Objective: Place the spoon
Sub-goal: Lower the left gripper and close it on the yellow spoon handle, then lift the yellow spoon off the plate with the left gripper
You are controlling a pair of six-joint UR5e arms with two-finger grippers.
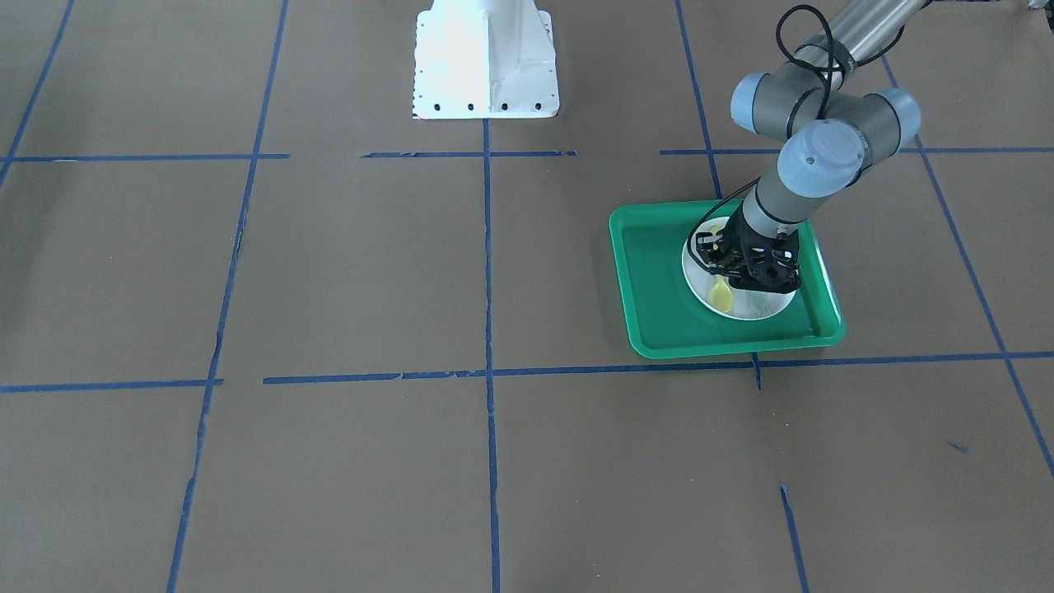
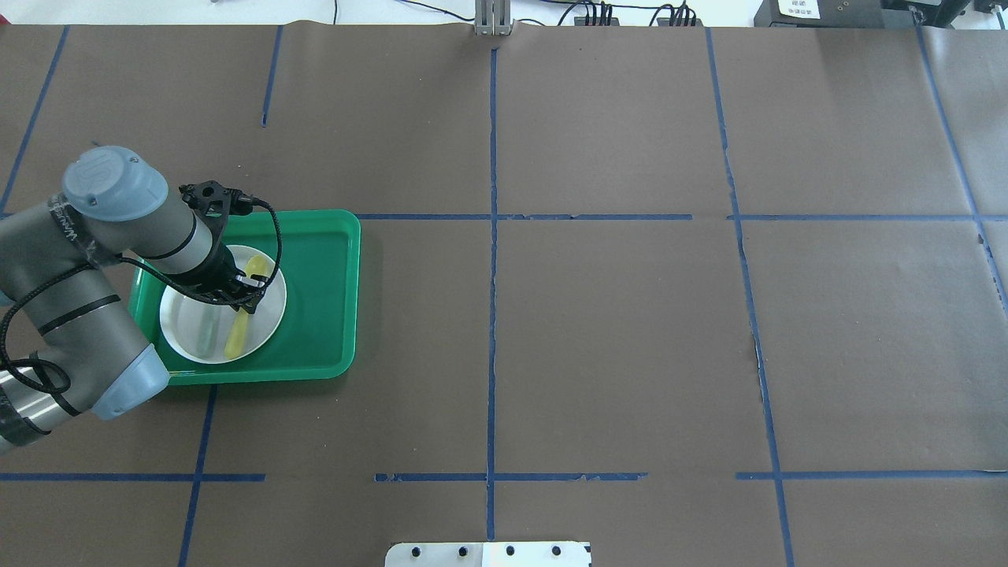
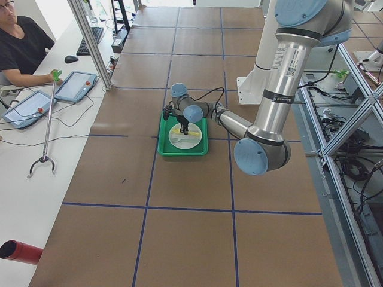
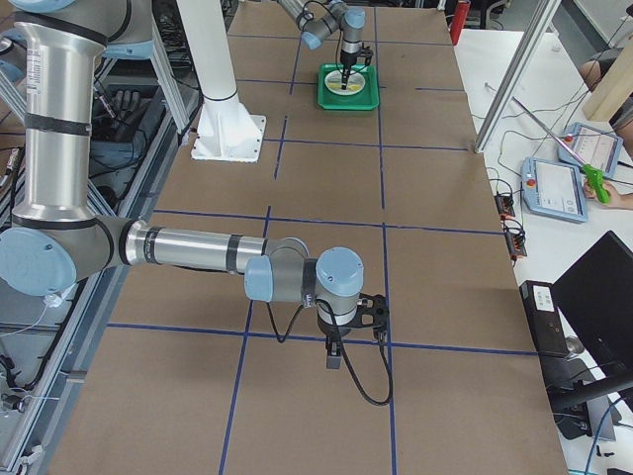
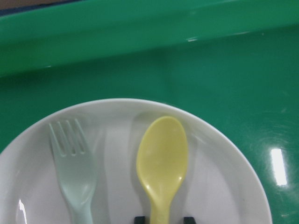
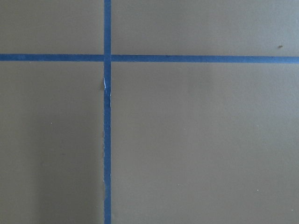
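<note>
Green rectangular plastic tray (image 2: 331, 299) holding a round white plate (image 2: 183, 335). My left gripper (image 5: 163, 220) hovers low, fingers spread astride the handle of the small yellow plastic spoon (image 5: 162, 158) — it lies on the plate beside a pale translucent fork (image 5: 74, 172). Retreating crooked, I might snag the handle and drag it off. Of the right gripper (image 4: 334, 358) — fingers' state, I cannot tell.

In tray (image 5: 224, 70), on plate (image 5: 226, 186): spoon (image 5: 162, 163) beside fork (image 5: 72, 175)

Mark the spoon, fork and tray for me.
spoon (image 5: 162, 161), left wrist view, on its bowl.
fork (image 5: 77, 175), left wrist view, on the head just below the tines.
tray (image 5: 219, 79), left wrist view, on its bare floor beyond the plate.
</note>
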